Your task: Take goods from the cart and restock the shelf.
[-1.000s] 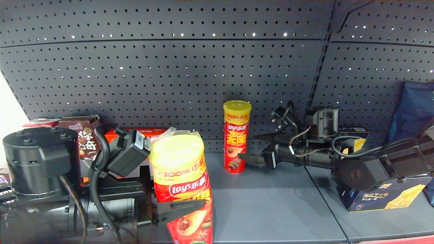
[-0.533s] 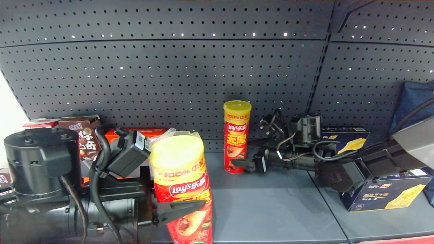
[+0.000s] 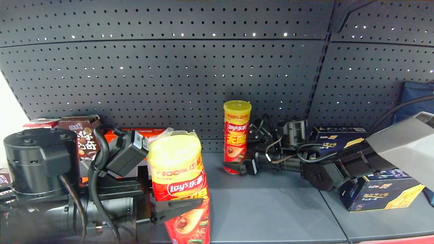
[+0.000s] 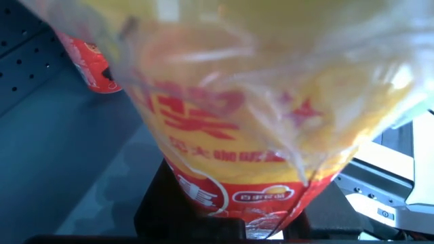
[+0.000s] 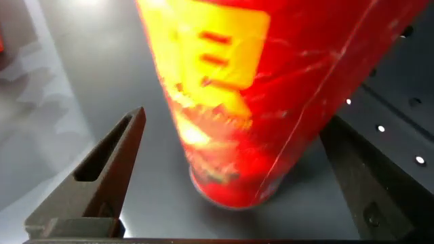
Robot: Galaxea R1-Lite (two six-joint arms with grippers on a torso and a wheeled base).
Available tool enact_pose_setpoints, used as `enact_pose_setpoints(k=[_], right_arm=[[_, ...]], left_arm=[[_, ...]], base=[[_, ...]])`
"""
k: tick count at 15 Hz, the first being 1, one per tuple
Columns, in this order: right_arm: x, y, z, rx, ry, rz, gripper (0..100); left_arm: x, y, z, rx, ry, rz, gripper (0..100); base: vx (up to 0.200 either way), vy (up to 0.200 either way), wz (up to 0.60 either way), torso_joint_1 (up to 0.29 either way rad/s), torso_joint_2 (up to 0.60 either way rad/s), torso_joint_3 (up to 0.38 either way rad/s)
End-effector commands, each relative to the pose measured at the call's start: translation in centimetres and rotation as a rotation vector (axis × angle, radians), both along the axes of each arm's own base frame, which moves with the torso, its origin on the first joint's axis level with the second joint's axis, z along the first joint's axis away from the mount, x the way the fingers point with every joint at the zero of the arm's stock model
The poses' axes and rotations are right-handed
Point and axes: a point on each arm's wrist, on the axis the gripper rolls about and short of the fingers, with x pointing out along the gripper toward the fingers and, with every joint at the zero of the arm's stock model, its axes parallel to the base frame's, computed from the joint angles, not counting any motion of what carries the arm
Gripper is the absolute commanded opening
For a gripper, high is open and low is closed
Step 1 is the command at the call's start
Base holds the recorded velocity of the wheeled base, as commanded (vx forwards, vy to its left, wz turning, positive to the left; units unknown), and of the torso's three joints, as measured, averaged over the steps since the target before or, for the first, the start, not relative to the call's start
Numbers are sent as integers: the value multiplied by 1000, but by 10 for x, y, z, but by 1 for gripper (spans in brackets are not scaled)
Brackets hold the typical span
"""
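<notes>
Standing can upright on shelf; right hand spread astride its base, not gripping. Left hand clenched on second can, not yet shelved.

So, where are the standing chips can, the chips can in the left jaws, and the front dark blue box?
standing chips can (image 3: 237, 135): head view, middle of its label.
held chips can (image 3: 176, 169): head view, yellow upper part.
front dark blue box (image 3: 390, 197): head view, front face.

Logos and bold characters front the near chip canister and the far chip canister. The brown carton and dark blue box carry characters too.
</notes>
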Motion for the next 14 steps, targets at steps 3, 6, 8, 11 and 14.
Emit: enact_pose_setpoints(k=[3, 6, 8, 11, 14], right_arm=[[7, 6, -8, 3, 2, 11, 0], [4, 5, -6, 3, 2, 10, 0], [-5, -2, 8, 14, -16, 8, 0], [-28, -15, 26, 27, -39, 7, 0], [-61, -24, 38, 38, -55, 31, 0]], left_arm=[[0, 1, 0, 0, 0, 1, 0], [0, 0, 1, -2, -4, -1, 0], [0, 0, 1, -1, -2, -1, 0], [0, 0, 1, -3, -3, -2, 0], [0, -1, 2, -3, -8, -4, 0]], base=[[0, 0, 0, 0, 0, 0], [0, 0, 0, 0, 0, 0], [0, 0, 0, 0, 0, 0], [0, 0, 0, 0, 0, 0], [0, 0, 0, 0, 0, 0]])
